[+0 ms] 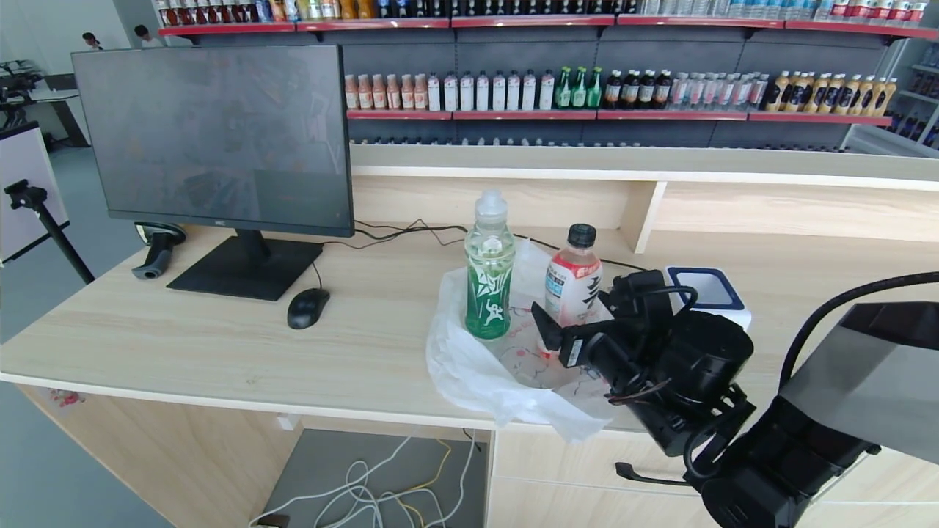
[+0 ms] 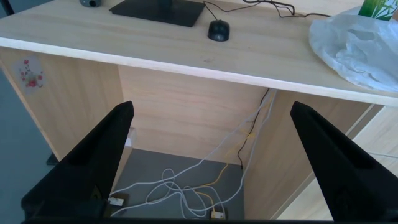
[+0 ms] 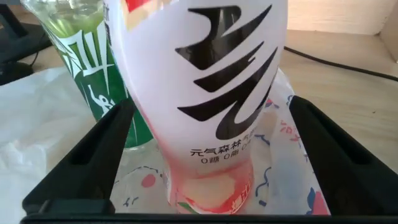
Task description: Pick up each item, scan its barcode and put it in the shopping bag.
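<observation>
A pink-and-white drink bottle [image 1: 574, 282] with a black cap stands upright on the flattened white shopping bag [image 1: 469, 367] on the wooden counter. My right gripper [image 1: 563, 331] is at its lower half. In the right wrist view the bottle [image 3: 205, 93] stands between the two fingers [image 3: 81, 162], and that gripper [image 3: 209, 124] is open around it. A taller green bottle [image 1: 489, 271] stands upright on the bag just to the left. My left gripper [image 2: 211, 106] hangs open and empty below the counter's front edge, facing the open space under the counter.
A white-and-blue barcode scanner box [image 1: 706, 290] sits on the counter right of the bottles. A monitor [image 1: 220, 139], a mouse [image 1: 307, 307] and a handheld scanner [image 1: 155, 253] stand to the left. A raised wooden ledge [image 1: 638, 198] runs behind. Cables [image 2: 186, 186] lie under the counter.
</observation>
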{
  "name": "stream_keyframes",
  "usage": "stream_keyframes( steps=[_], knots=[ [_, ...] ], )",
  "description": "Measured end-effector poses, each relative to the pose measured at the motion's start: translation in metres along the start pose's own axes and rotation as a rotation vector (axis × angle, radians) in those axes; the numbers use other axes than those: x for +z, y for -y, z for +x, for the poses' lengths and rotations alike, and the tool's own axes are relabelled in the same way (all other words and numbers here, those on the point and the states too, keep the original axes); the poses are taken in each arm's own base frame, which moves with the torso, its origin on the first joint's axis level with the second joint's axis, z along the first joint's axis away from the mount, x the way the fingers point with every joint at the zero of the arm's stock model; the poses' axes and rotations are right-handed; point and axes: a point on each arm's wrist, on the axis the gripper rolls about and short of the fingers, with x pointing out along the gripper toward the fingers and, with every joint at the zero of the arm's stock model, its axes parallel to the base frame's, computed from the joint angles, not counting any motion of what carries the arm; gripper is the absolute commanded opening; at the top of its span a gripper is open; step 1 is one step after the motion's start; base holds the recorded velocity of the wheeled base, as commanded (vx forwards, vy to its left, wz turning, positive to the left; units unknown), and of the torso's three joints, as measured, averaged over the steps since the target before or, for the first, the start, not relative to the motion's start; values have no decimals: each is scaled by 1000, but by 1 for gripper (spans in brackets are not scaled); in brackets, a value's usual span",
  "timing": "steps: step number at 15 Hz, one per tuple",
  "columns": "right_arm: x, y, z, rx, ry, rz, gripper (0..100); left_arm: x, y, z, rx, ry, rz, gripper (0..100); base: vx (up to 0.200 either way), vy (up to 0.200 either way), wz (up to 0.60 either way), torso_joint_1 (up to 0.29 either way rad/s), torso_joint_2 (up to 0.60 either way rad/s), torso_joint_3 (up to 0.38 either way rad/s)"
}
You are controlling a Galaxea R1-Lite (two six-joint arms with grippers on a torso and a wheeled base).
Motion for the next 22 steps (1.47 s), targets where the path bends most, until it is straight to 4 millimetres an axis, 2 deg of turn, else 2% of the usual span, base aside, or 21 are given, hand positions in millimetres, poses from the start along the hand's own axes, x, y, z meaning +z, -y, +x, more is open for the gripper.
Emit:
stream_keyframes(
  steps=[2, 5, 9, 12, 15, 17, 19, 22],
  knots=[
    [12, -2, -16, 18, 5, 3, 100, 0, 0, 0, 0, 0, 0, 100, 0, 0, 0, 0, 0, 0],
    [35, 4, -57, 41, 13, 6, 100, 0, 0, 0, 0, -2, 0, 100, 0, 0, 0, 0, 0, 0],
    [65, 31, -142, 34, 51, 9, 100, 0, 0, 0, 0, -4, 0, 100, 0, 0, 0, 0, 0, 0],
    [85, 50, -195, 2, 89, 17, 100, 0, 0, 0, 0, -3, 0, 100, 0, 0, 0, 0, 0, 0],
    [76, 68, -253, 51, -28, -52, 100, 0, 0, 0, 0, -3, 0, 100, 0, 0, 0, 0, 0, 0],
    [56, 80, -294, 113, -151, -115, 100, 0, 0, 0, 0, -4, 0, 100, 0, 0, 0, 0, 0, 0],
    [27, 90, -331, 179, -278, -165, 100, 0, 0, 0, 0, -4, 0, 100, 0, 0, 0, 0, 0, 0],
    [18, 92, -352, 391, -207, -91, 100, 0, 0, 0, 0, -3, -1, 100, 0, 0, 0, 0, 0, 0]
  ],
)
